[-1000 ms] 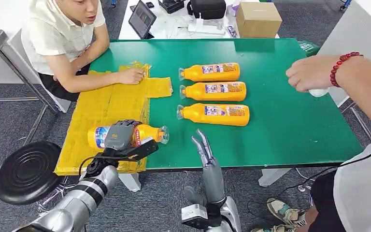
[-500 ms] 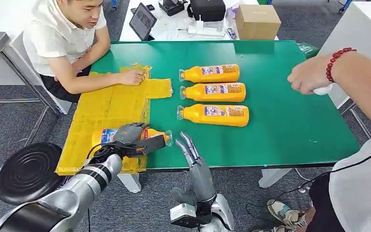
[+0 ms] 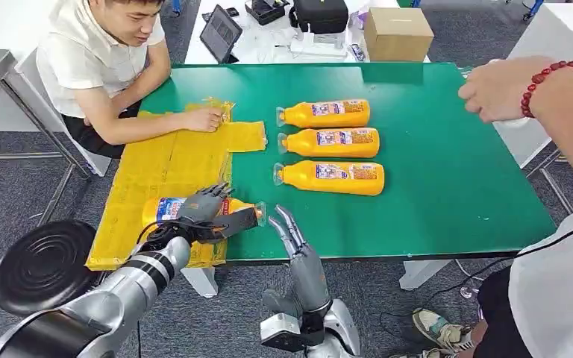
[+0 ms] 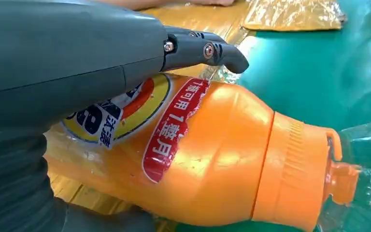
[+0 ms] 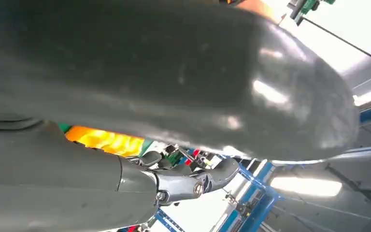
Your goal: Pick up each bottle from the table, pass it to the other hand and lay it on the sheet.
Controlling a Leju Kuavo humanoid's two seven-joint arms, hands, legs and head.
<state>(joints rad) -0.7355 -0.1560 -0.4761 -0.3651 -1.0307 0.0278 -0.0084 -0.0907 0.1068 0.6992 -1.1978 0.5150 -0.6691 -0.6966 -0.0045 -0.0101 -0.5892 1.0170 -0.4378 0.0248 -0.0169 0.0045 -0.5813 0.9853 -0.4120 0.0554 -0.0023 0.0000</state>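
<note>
One orange plastic bottle (image 3: pixel 194 209) lies at the yellow sheet's (image 3: pixel 166 160) edge, held by the left hand (image 3: pixel 207 211). The right hand (image 3: pixel 289 231) is empty, fingers apart. I think the round bottle may roll off the green table (image 3: pixel 448 179) when let go.

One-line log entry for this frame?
left hand: on bottle over yellow sheet | right hand: open, empty | three bottles: on table

The left hand (image 3: pixel 203 209) hides the middle of the bottle (image 3: pixel 166 209).

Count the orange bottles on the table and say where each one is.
4. Three lie in a row on the green table: far, middle, near. The fourth bottle lies on the yellow sheet under the left hand.
</note>
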